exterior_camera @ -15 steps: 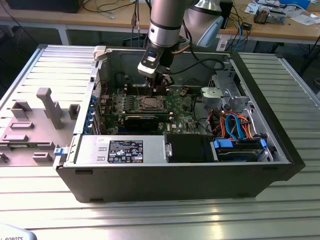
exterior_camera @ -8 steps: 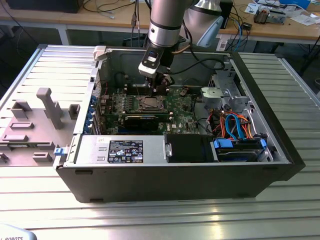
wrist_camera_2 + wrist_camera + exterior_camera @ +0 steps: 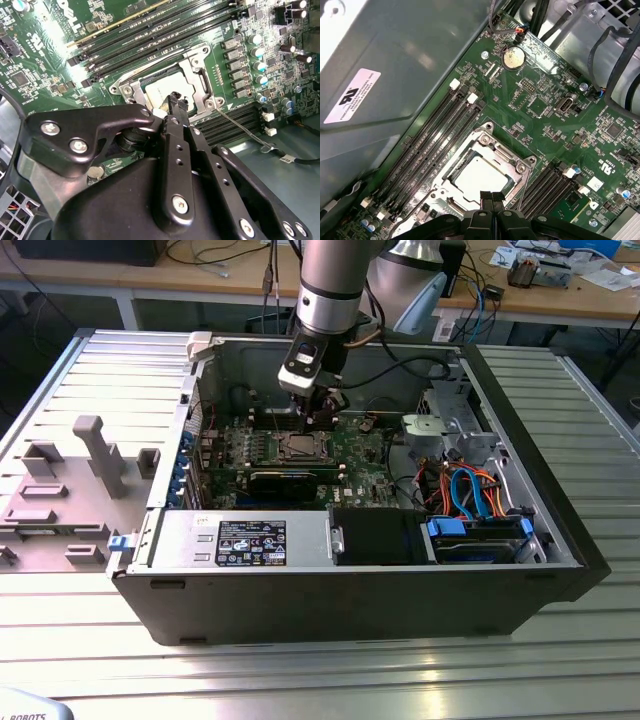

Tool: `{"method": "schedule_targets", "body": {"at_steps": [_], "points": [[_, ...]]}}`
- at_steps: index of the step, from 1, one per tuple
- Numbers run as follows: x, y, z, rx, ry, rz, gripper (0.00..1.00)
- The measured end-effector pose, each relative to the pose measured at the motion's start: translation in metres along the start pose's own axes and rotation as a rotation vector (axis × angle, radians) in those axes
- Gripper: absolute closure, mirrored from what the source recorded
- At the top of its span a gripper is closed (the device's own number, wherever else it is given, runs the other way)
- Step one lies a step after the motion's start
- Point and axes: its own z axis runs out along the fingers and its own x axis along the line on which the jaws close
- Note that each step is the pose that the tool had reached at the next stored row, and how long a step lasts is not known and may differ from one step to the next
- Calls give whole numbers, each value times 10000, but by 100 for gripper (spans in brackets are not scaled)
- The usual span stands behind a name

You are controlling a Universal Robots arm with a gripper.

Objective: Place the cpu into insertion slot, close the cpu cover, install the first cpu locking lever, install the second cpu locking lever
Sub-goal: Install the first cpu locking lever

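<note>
The cpu (image 3: pixel 479 176) lies flat in the insertion slot (image 3: pixel 150 80) on the green board, its silvery top showing (image 3: pixel 165 91). The cpu cover (image 3: pixel 487 146) lies down around it as a silver frame (image 3: pixel 196 70). My gripper (image 3: pixel 492 196) is shut with nothing between its black fingertips (image 3: pixel 175 101), which sit at the cpu's edge, just above or on it. A thin wire locking lever (image 3: pixel 242 130) sticks out free from the socket's corner (image 3: pixel 524 186). In the exterior view the gripper (image 3: pixel 318 418) hangs inside the open case just above the socket (image 3: pixel 300 448).
Black memory slots (image 3: pixel 437 137) run alongside the socket. The grey case wall (image 3: pixel 395 60) stands close beside them. A coin cell (image 3: pixel 513 58) and cables (image 3: pixel 615 55) lie further off. In the exterior view a power supply (image 3: pixel 250 540) and drive bay with cables (image 3: pixel 475 495) fill the case's near side.
</note>
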Motion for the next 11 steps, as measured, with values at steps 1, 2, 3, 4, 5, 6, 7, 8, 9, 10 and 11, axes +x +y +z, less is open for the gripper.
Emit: {"method": "schedule_targets", "body": {"at_steps": [1,2,3,4,5,6,7,8,9,10,11], "points": [[0,0,0,0,-1,-13,89],[0,0,0,1,-2,-25,89],[0,0,0,1,-4,-38,89],[0,0,0,1,-5,-56,89],[0,0,0,1,-6,-69,89],[0,0,0,2,-8,-84,89],[0,0,0,2,-9,-95,89],[0,0,0,3,-10,-113,89],[0,0,0,4,-12,-126,89],[0,0,0,4,-14,-145,89],[0,0,0,4,-15,-158,89]]}}
